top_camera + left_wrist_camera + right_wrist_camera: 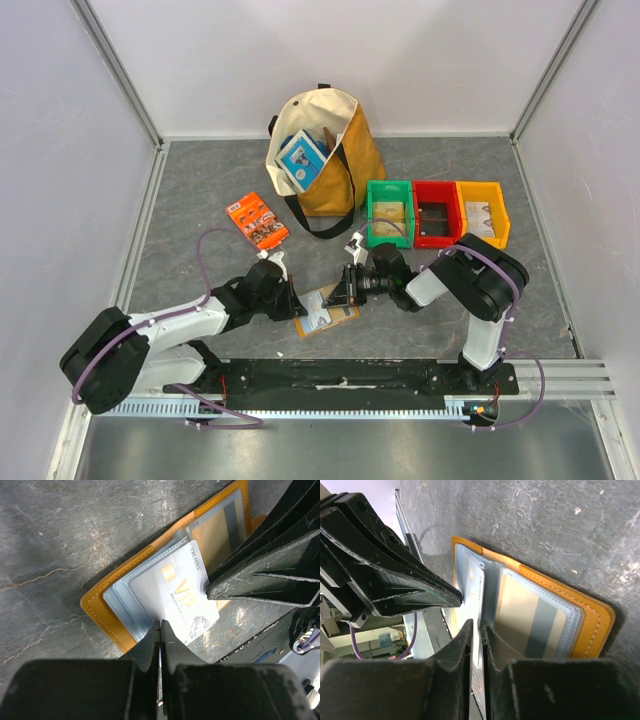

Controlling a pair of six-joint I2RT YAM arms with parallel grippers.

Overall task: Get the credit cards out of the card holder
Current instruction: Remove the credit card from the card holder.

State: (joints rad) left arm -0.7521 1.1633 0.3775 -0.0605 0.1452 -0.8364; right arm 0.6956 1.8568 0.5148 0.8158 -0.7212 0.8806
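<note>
By the table's [190,190] near edge, card holder [328,311] lies open: left pincer [160,628], closed, apparently steadies it; right pincer [475,629], a slit, meets the half-out VIP card [175,597].

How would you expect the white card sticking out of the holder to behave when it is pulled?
The white card looks thin and flat with straight edges, so it is probably stiff and light. Its smooth face suggests it may slip when pinched. The card holder looks thin and light too, so it might drag along unless pinned.
</note>
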